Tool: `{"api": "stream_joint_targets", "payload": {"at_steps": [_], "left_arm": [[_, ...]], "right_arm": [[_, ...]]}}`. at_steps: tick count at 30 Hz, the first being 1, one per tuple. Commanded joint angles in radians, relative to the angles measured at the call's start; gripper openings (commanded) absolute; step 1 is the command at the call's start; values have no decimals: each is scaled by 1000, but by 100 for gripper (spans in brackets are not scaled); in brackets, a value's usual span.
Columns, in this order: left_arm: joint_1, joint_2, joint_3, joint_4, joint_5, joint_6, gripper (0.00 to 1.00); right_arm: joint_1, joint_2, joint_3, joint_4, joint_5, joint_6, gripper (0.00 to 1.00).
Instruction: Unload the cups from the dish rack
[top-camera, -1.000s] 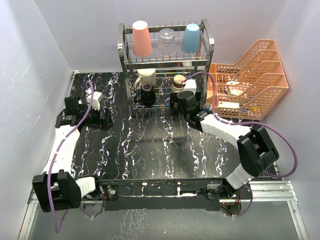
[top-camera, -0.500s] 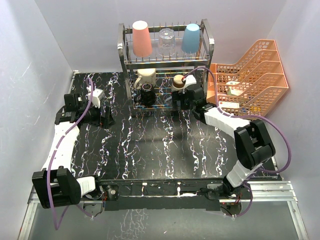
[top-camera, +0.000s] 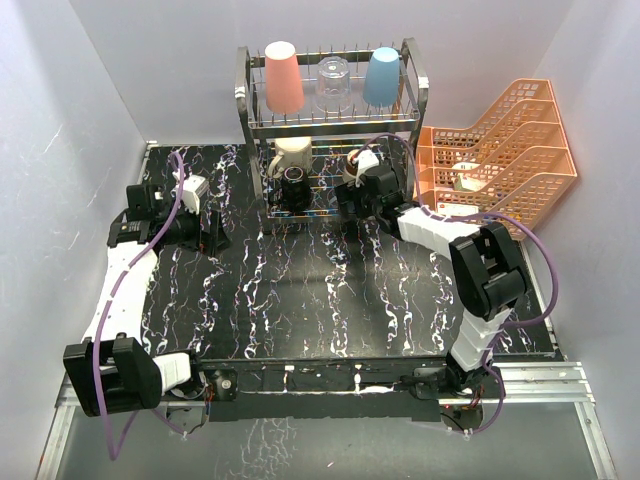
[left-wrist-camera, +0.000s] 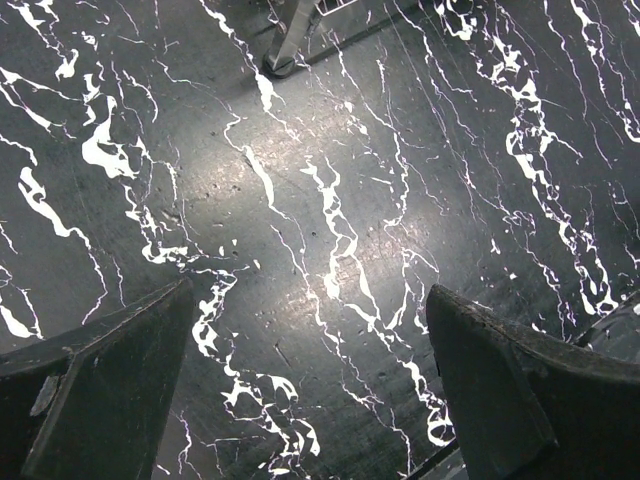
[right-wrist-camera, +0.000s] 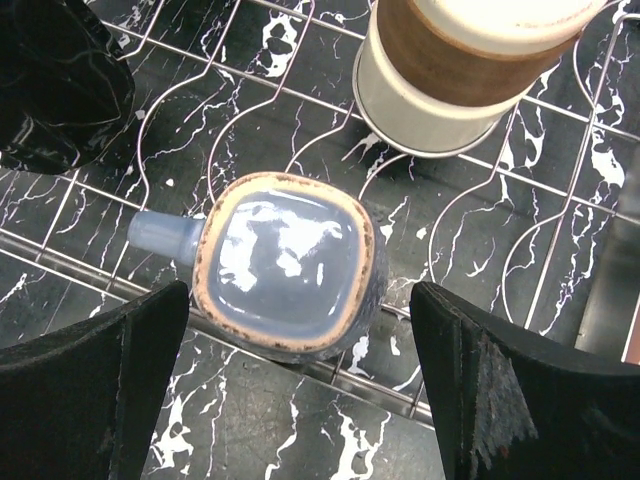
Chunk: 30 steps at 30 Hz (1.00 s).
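Note:
The chrome dish rack (top-camera: 405, 118) stands at the back. Its upper tier holds the salmon-pink tumbler (top-camera: 283, 77), the clear glass (top-camera: 333, 85) and the light-blue tumbler (top-camera: 381, 76). The lower tier holds the cream mug (top-camera: 291, 155), the black cup (top-camera: 297, 187) and the brownish cup (top-camera: 355, 163). My right gripper (top-camera: 352, 195) is open at the rack's lower front. In the right wrist view its fingers (right-wrist-camera: 100, 390) flank the small grey cup (right-wrist-camera: 285, 265) without touching it; the brownish cup (right-wrist-camera: 470, 60) and the black cup (right-wrist-camera: 55, 80) stand behind. My left gripper (top-camera: 205, 235) is open and empty above the table.
Orange plastic lattice trays (top-camera: 500, 150) stand right of the rack. The rack's lower wire grid (right-wrist-camera: 480, 250) and front rail (right-wrist-camera: 400, 385) lie under the right gripper. A rack foot (left-wrist-camera: 285, 55) shows at the top of the left wrist view.
My right gripper has lowered at the rack's lower tier, over the small grey cup. My left gripper has shifted slightly and stays open.

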Motion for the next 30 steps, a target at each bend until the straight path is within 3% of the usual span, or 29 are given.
{"api": "stream_joint_targets", "payload": {"at_steps": [1,8,19,30], "left_arm": [[4,-7,49,-47,57,22,97],[4,-1,65,-77,81,40,97],[4,-6,58,-71,128,45,97],[5,-7,87,-60,128,46,97]], "right_arm": [[-5,27,56,104,-13,-26,95],[-4,42,14,200,-40,-30,87],[10,-16,-48,292,-60,-23,46],[31,-102,-56,298,-64,-22,24]]}}
